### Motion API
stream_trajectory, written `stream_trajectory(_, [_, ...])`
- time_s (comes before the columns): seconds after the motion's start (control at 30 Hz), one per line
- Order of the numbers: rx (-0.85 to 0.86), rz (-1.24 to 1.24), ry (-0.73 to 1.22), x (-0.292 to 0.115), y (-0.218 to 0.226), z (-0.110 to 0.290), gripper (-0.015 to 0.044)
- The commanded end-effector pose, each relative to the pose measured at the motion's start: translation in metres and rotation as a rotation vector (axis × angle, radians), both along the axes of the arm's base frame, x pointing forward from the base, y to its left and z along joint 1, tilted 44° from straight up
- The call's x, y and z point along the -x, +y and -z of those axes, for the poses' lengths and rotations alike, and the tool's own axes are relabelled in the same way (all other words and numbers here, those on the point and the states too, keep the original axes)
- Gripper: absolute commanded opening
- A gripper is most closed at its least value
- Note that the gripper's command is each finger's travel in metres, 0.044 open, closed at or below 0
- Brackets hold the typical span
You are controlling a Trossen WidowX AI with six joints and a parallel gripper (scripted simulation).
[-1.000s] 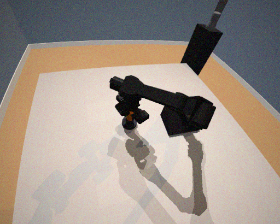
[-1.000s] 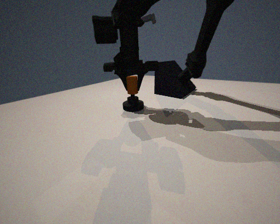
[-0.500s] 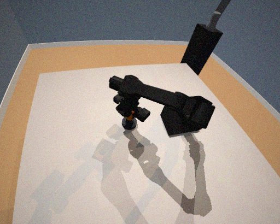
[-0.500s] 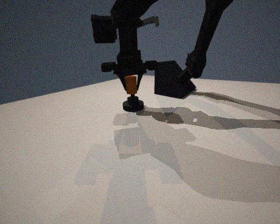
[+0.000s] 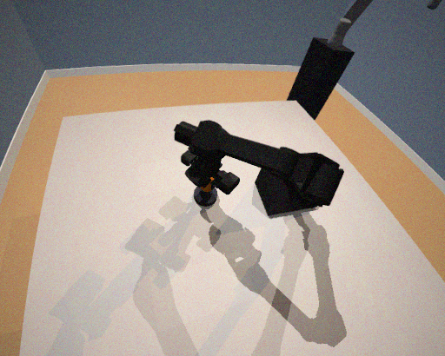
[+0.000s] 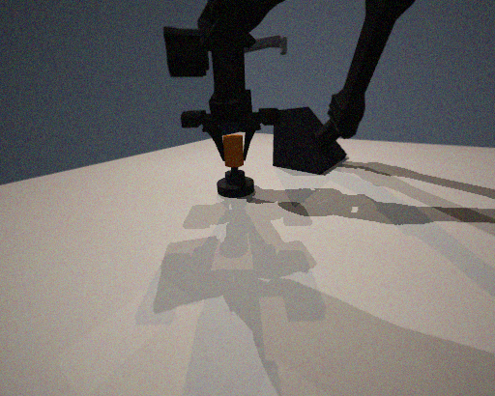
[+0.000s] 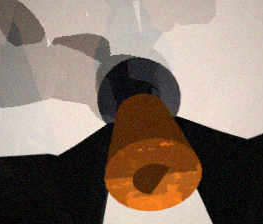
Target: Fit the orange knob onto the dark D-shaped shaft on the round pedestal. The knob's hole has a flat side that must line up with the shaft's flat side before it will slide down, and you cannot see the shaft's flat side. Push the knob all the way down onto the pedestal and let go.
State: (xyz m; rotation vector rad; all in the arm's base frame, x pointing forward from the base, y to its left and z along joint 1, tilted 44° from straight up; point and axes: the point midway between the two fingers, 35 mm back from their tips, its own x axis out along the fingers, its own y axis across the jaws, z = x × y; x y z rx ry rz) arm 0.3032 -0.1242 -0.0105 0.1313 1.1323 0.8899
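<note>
The orange knob (image 5: 208, 187) (image 6: 233, 151) (image 7: 142, 122) is held roughly upright between the two fingers of my gripper (image 6: 234, 156) (image 7: 143, 125), which is shut on it. The round dark pedestal (image 6: 235, 188) (image 7: 170, 95) stands on the table directly below. In the exterior view a short stretch of the dark shaft (image 6: 234, 171) shows between the knob's lower end and the pedestal's raised collar. The knob's lower end is at the shaft's top; whether the shaft has entered it I cannot tell. The wrist view shows the D-shaped hole in the knob's upper end. The shaft's flat side is hidden.
The arm's dark base (image 5: 285, 191) (image 6: 305, 140) stands to the right of the pedestal. A black box-shaped post (image 5: 322, 75) stands at the back right edge of the table. Arm shadows fall across the white table top (image 5: 94, 174) (image 6: 80, 217).
</note>
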Motion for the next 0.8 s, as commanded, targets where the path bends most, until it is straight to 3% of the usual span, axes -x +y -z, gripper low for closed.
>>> stream_trajectory(0.0, [-0.003,-0.002,-0.002,0.0013,0.0016,-0.0005,0.0])
stream_trajectory(0.77, [0.025,-0.154,-0.144,-0.0026,-0.0055,-0.0016,0.0])
